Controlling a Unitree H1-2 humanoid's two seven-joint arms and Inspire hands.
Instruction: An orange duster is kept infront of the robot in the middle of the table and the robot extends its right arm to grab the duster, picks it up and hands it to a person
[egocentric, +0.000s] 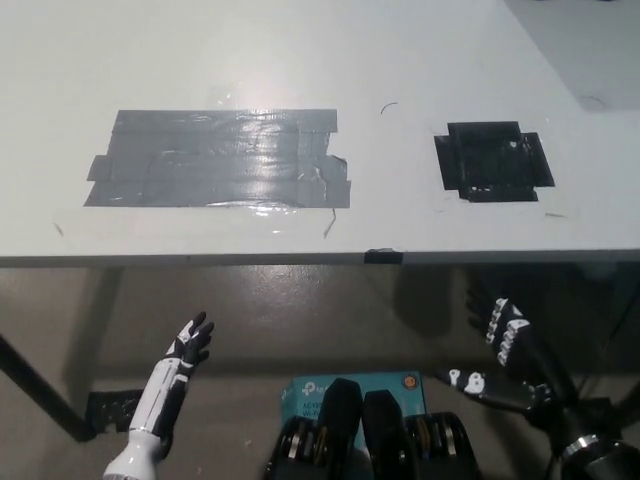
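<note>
Looking down from the head camera, both of the robot's hands hang below the near edge of the table (420, 60), neither one over its top, which reads to me as a rest posture and not a reach. The black right hand (503, 345) sits low under the table's near right corner, fingers spread apart and holding nothing; the white left hand (187, 345) rests low under the near left part of the edge, its fingers loosely apart too and equally empty. On the tabletop I can make out only flat marks: a broad grey tape patch (220, 158) left of the middle and a smaller black tape patch (493, 161) toward the right side, both stuck down, seemingly as placement markers. No orange duster shows anywhere on the table or in either hand, so I cannot say where it lies relative to the right hand; it is simply out of this view. A teal box (305, 388) sits on the floor near the robot's base. With the duster absent and the hands empty, my guess is the handover is not in progress at this instant
</note>
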